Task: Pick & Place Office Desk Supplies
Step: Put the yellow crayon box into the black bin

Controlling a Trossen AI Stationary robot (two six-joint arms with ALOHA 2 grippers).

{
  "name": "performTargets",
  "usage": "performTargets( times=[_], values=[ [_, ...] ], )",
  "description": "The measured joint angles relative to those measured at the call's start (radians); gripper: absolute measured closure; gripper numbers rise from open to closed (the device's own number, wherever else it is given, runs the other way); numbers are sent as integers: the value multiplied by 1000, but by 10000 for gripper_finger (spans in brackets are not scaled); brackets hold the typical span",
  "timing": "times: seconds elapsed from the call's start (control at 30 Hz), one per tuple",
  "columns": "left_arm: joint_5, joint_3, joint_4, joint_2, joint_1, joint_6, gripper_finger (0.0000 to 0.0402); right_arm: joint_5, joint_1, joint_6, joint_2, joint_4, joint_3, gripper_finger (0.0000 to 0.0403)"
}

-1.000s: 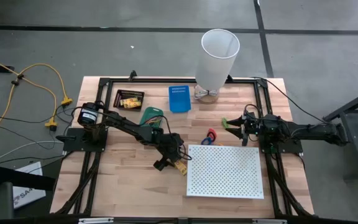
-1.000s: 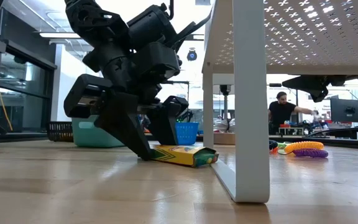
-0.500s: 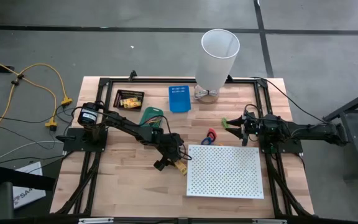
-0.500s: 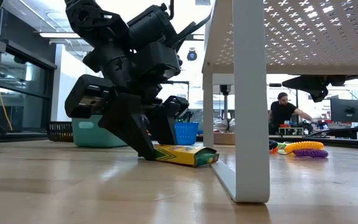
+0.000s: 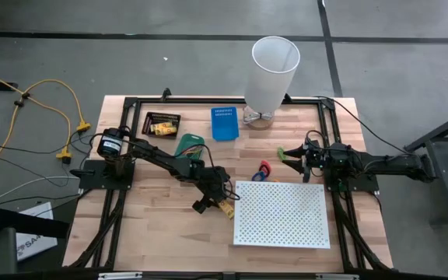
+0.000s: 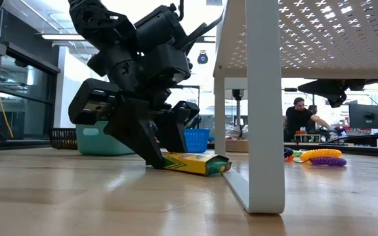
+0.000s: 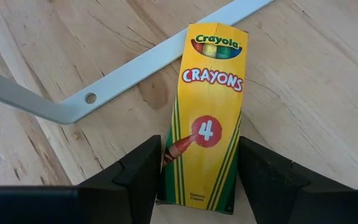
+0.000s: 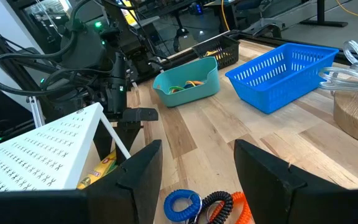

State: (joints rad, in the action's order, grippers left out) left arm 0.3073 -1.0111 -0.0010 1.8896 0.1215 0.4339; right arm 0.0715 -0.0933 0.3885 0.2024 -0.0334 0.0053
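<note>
A yellow-and-green crayon pack (image 7: 207,124) lies flat on the wooden table, just left of the white perforated board (image 5: 281,214). It also shows in the high view (image 5: 226,209) and the low view (image 6: 199,163). My left gripper (image 7: 197,186) slants down over the pack's near end, with one finger on each long side (image 6: 166,157). My right gripper (image 8: 197,180) waits open at the table's right (image 5: 290,155), holding nothing. Coiled blue and orange bands (image 8: 188,205) lie on the table below it. My left gripper pinches the crayon pack's two long side edges (image 7: 166,163) between its fingers, at the end nearest the arm. The fingers slant down from the table's far left and run along the pack's length. The pack lies flat on the table, printed face up.
The board stands on white legs (image 6: 261,105), and its foot rail (image 7: 135,62) runs past the pack's far end. At the back stand a tall white bin (image 5: 273,70), a blue basket (image 5: 224,122), a teal tub (image 5: 189,145) and a black tray (image 5: 162,124).
My left gripper's fingers have closed in slightly against the pack's sides. The hand has stayed where it was, and the pack still lies on the table.
</note>
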Motion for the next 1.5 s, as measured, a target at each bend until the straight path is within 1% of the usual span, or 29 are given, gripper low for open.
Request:
performTargets(
  times=[1.2, 1.5],
  values=[
    [0, 3, -31, -30, -10, -8, 210, 0, 0, 0, 0, 0, 0, 215],
    [2, 2, -29, -30, -10, -9, 244, 0, 0, 0, 0, 0, 0, 215]
  ],
)
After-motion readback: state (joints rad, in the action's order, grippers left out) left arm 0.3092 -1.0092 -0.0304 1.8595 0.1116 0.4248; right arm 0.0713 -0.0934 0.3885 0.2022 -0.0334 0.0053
